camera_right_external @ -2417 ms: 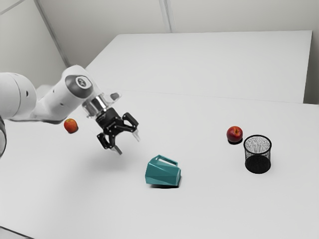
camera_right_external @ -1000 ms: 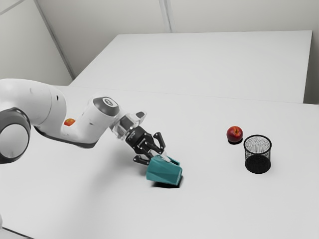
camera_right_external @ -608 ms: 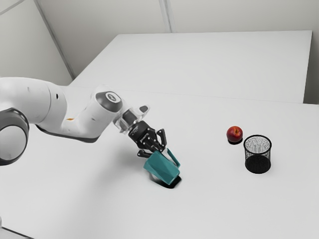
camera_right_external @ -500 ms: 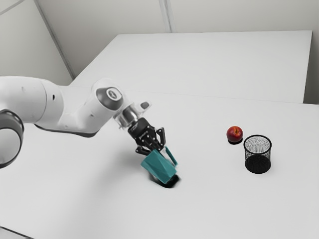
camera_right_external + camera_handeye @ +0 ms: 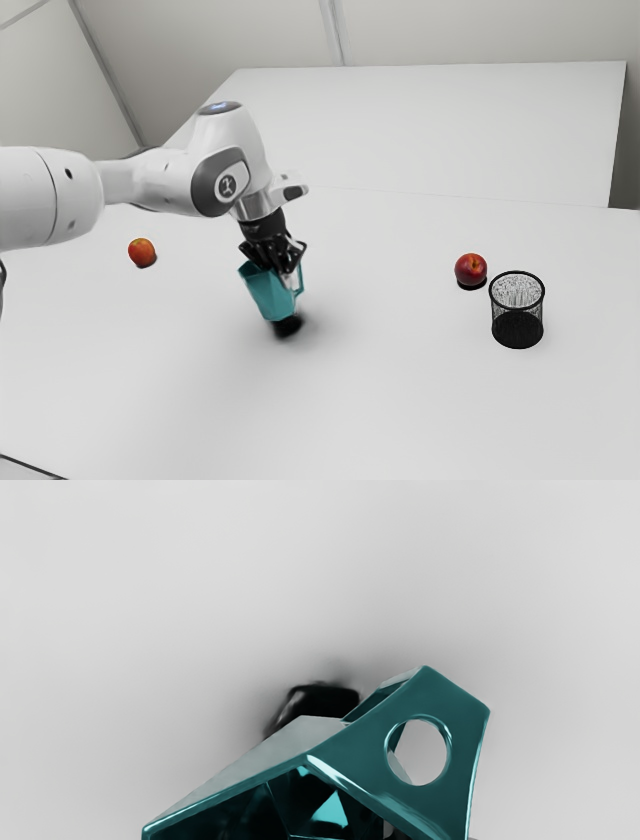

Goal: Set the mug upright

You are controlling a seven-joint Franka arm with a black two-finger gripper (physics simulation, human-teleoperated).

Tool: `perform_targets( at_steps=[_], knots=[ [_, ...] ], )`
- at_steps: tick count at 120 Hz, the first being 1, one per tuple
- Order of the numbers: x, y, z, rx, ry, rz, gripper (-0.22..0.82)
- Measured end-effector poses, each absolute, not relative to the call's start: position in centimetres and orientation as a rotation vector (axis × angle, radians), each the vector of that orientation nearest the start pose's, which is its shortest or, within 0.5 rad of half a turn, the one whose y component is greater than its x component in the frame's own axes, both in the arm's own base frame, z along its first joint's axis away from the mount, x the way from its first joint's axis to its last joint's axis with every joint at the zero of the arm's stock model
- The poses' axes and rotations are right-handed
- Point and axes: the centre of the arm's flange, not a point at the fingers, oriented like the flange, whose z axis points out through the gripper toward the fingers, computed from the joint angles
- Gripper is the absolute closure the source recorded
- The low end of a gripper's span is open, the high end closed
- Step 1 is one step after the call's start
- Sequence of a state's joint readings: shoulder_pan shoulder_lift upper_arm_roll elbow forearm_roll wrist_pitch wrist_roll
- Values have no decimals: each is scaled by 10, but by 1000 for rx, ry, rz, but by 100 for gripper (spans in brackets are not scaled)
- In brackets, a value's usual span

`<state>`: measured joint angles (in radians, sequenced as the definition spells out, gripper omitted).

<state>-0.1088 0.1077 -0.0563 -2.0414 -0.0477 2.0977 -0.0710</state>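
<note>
Mug (image 5: pixel 268 294), teal, one: hanging beneath your hand (image 5: pixel 286 271), which is gripping it shut, seemingly clear of the table (image 5: pixel 400 410). Mouth is facing upward, body leaning (nearly righted). Remaining for you: levelling, lowering, releasing.

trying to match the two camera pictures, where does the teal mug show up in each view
exterior view: the mug is tilted just below the tool, between the orange-red apple and the mesh basket.
wrist view: the mug is close to the camera, its mouth facing it, its holed handle beside the mouth.
shared landmark: the dark shadow on the table by the mug's base.
</note>
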Motion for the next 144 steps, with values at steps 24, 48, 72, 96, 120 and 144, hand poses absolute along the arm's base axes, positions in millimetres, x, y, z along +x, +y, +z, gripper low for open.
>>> perform_targets(
  at_steps=[24, 48, 72, 96, 120, 144],
  knots=[
    [564, -96, 387, -3039, 262, -34, 79],
    [566, -95, 376, -3000, 306, -69, 79],
    [571, -96, 350, -2999, 317, -57, 79],
    [575, -97, 335, -3003, 316, -51, 79],
    [576, -98, 339, -3014, 307, -65, 47],
    [572, -97, 373, -3013, 305, -127, 18]
  ],
)
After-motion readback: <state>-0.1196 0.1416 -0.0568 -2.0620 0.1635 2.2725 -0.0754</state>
